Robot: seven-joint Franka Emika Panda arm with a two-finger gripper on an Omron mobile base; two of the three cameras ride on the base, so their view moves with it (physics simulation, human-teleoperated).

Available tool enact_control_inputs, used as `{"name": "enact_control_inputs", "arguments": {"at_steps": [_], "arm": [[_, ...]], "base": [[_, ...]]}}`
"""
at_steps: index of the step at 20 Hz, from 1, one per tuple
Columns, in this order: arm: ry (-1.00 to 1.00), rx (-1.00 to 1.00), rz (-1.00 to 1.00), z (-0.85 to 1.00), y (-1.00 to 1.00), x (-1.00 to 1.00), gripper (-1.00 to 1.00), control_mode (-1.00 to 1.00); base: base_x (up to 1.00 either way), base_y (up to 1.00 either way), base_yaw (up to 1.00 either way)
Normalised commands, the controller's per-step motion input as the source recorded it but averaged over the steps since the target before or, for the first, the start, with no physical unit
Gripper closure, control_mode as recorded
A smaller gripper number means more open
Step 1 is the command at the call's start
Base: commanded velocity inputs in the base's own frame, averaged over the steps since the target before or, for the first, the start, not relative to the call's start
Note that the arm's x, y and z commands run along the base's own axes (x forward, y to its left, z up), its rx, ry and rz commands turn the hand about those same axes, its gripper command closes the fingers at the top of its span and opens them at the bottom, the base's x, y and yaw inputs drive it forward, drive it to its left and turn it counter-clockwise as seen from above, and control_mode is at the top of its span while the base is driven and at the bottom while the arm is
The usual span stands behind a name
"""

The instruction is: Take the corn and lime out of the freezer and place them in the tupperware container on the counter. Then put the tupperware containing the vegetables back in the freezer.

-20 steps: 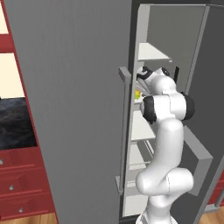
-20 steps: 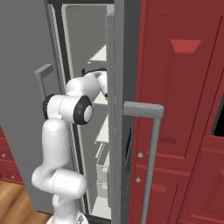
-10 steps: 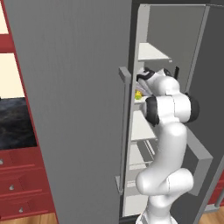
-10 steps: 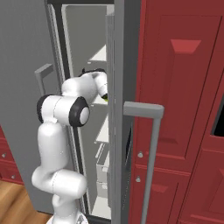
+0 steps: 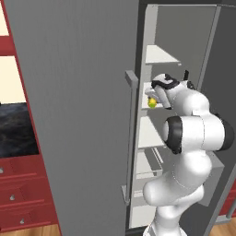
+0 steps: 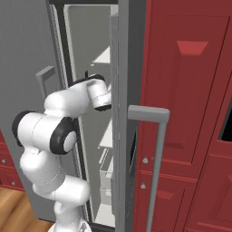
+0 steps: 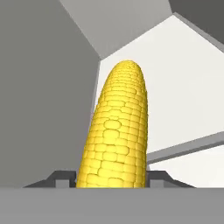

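The gripper (image 5: 154,99) is reaching into the open freezer (image 5: 152,138) at mid-shelf height, and the fingers are closed on the corn (image 7: 116,131), which is running lengthwise between them and pointing away from the hand. In the left base view the cob is showing as a yellow spot at the hand, just inside the door edge. The fingertips are barely peeking out at either side of the cob, so the firmness of the hold is probably hard to judge. Risks from here: the round cob rolling or slipping out, or its far end catching the shelf or the door edge while being pulled out.
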Motion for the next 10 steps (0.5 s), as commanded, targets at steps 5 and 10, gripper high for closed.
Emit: {"name": "enact_control_inputs", "arguments": {"at_steps": [5,10], "arm": [[-0.02,0.0,-0.01,0.98,0.0,-1.0,1.0,-1.0],[0.05,0.0,0.0,0.82,0.0,-1.0,1.0,-1.0]], "base": [[0.0,0.0,0.0],[0.0,0.0,0.0]]}}
